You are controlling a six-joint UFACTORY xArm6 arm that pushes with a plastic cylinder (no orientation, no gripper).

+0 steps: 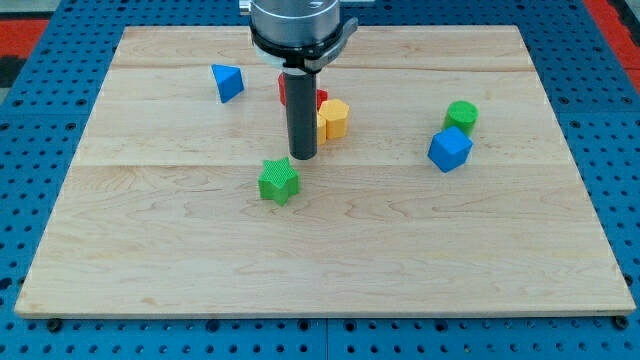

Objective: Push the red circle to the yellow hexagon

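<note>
The red circle (pixel 321 98) lies near the view's top centre, mostly hidden behind my rod. It does not touch the yellow hexagon (pixel 334 118), which sits just to its lower right. My tip (pixel 303 156) rests on the board just below and left of the yellow hexagon, and just above and right of a green star (pixel 279 181).
A blue triangular block (pixel 228 82) lies at the upper left. A green cylinder (pixel 461 115) and a blue cube-like block (pixel 450 149) sit together at the right. The wooden board (pixel 320 260) ends in a blue pegboard surround on all sides.
</note>
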